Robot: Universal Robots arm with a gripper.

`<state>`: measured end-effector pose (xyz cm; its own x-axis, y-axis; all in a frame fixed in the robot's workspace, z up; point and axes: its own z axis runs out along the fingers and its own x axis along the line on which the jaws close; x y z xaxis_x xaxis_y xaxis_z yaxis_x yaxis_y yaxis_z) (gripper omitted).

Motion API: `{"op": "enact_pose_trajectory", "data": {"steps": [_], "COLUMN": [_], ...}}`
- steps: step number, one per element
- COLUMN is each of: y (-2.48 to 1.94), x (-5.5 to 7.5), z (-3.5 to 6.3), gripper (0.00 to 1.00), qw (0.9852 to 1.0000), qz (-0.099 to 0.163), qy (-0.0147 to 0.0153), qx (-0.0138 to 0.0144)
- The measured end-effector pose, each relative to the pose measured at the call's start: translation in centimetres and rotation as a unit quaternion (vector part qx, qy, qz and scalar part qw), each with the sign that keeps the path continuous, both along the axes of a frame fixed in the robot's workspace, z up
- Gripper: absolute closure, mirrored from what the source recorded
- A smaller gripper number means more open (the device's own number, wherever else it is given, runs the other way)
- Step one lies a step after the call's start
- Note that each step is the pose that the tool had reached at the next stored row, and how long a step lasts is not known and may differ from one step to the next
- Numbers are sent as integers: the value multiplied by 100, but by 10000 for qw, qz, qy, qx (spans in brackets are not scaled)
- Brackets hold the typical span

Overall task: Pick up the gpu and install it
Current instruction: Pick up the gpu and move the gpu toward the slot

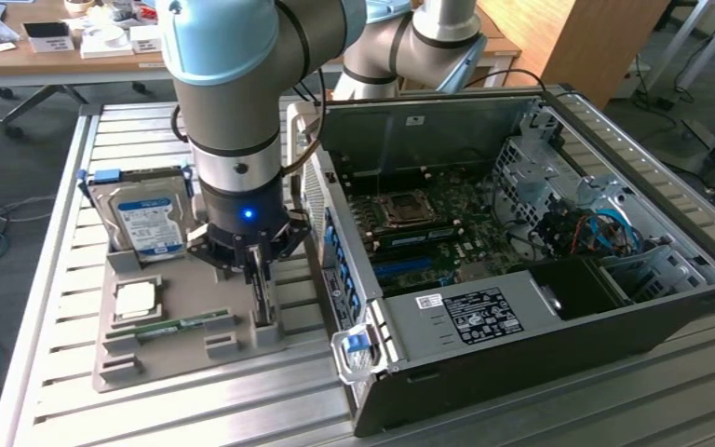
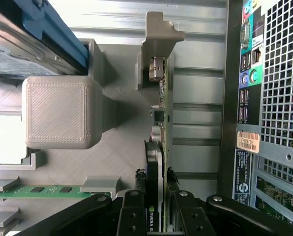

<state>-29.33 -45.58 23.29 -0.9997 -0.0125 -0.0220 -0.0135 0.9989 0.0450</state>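
GPU (image 1: 261, 303) stands on its edge in a slot of the grey holder tray (image 1: 159, 352). The tray lies on the slatted metal surface (image 1: 53, 372), just beside the rear panel of the open computer case (image 1: 370, 372), on the exterior view's left of it. The card appears seated in its holder, not lifted.

Gripper (image 1: 254, 267): in the wrist view the gripper (image 2: 158, 197) straddles the GPU (image 2: 155, 162), one finger against each face. It reads as letting go of the card near the fan shroud end.

Step in hand, as judged: letting go of the card in the tray.
- The grip should ease off the flat faces evenly, so the thin board neither twists nor slips.
- Any withdrawal should run straight along the holder's uprights. A sideways lean could bind the card in the slot or drag the tray.
- The case wall is near, so there is little room for drift on that side.

Arm pose: the arm (image 1: 239, 112) hangs close to vertical over the tray, with the wrist pointing straight down and a blue light lit above the gripper. Its upper links run back behind the case.

Other items in the tray: a hard drive (image 1: 149, 223), a square processor (image 1: 137, 298) and a green memory stick (image 1: 183, 326), all apart from the gripper.
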Motion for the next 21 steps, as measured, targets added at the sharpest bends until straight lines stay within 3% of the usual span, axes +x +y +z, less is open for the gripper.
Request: {"op": "enact_pose_trajectory", "data": {"steps": [14, 21], "y": [0, 0], "x": [1, 0], "z": [1, 124], "gripper": [73, 73], "qw": [10000, 10000], "qz": [41, 41], "qy": [-2, 0], "qx": [1, 8]}}
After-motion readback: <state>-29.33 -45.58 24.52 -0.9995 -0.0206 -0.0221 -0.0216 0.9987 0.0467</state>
